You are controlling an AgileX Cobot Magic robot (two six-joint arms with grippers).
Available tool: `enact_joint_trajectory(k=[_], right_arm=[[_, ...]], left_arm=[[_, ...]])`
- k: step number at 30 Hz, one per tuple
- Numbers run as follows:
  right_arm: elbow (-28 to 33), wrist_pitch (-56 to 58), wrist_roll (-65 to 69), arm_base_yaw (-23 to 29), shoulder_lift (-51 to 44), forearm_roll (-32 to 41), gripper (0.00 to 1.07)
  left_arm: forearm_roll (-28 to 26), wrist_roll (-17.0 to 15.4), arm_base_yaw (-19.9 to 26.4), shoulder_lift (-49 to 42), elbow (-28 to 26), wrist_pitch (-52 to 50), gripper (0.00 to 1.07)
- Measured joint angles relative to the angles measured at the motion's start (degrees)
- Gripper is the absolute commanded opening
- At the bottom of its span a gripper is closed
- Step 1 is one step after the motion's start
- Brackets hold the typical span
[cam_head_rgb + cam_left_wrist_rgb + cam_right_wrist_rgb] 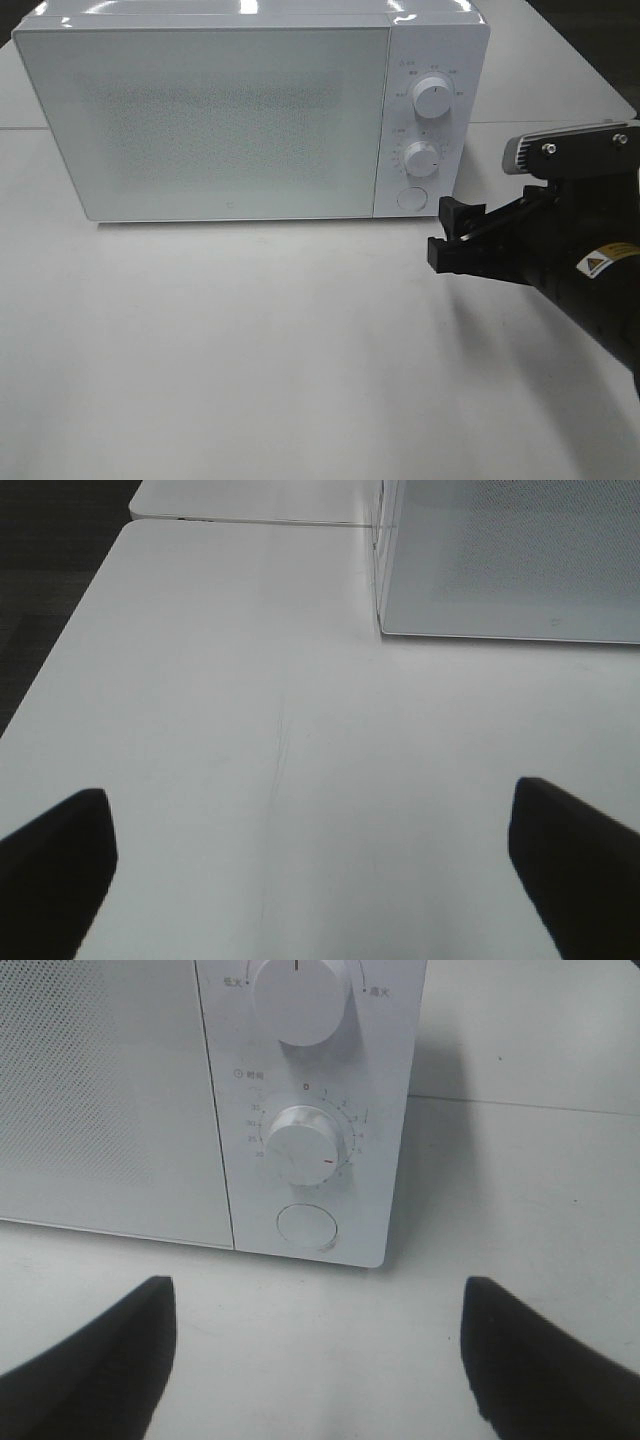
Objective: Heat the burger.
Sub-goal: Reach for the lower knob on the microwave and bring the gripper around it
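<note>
White box-shaped microwave oven [230,110]: interior hidden behind its closed dotted, frosted door [205,120] — contents cannot be told. Printed grey markings [401,92] around the upper round white dial [432,98]: too small to read in the high view; the same dial cut off by the edge in the right wrist view. Black right arm [590,270]: runs out of the high view's right edge. Left gripper [310,815]: only two dark fingertips [60,865] show, edge-cropped.
</note>
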Motion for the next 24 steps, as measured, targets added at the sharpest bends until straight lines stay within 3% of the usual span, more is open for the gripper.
enact_joint_trajectory(k=[2,5,13,24], right_arm=[[-0.52,-4.53,0.0,4.7,3.72,4.53,0.75],[-2.18,-5.44,0.0,6.76,6.19,7.56,0.75],[-6.3,-6.47,0.0,8.37,10.26,9.34,0.75],[-6.7,-6.76,0.4,8.48,11.06,9.68,0.75]], left_arm=[[0.0,0.0,0.0,0.0,0.0,0.0,1.0],[0.0,0.0,0.0,0.0,0.0,0.0,1.0],[0.0,0.0,0.0,0.0,0.0,0.0,1.0],[0.0,0.0,0.0,0.0,0.0,0.0,1.0]])
